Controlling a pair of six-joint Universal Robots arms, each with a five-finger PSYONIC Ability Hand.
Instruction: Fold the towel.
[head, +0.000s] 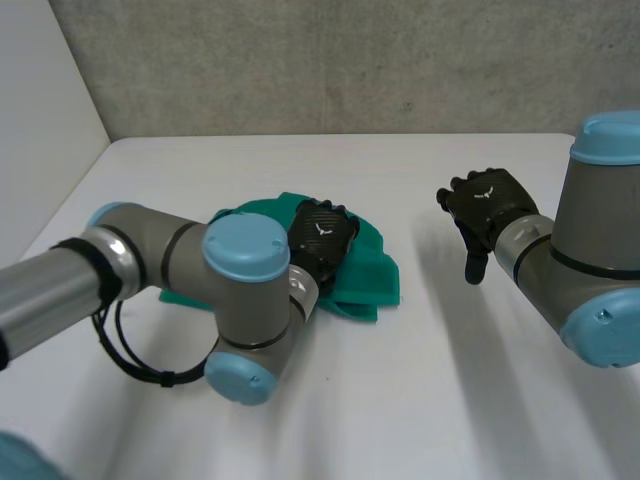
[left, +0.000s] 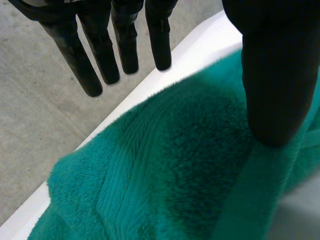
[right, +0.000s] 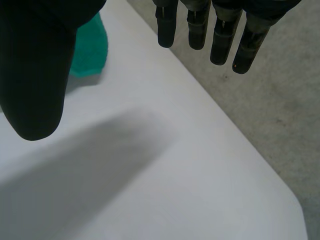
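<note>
— Nearest item?
— Left arm (head: 240, 262), one of two, grey joints with light-blue caps, lying low across the one white table (head: 450, 400).
— Hands?
— Two, black. Left hand (head: 322, 240): fingers (left: 126, 40) straight and spread, thumb (left: 275, 75) down at the cloth's pile, nothing gripped. Right hand (head: 490, 205): fingers (right: 222, 35) straight and relaxed, holding nothing, above bare table, well apart from the cloth.
— Towels?
— One. Green terry towel (head: 372, 272), rumpled in a loose heap left of the table's middle, under the left hand.
</note>
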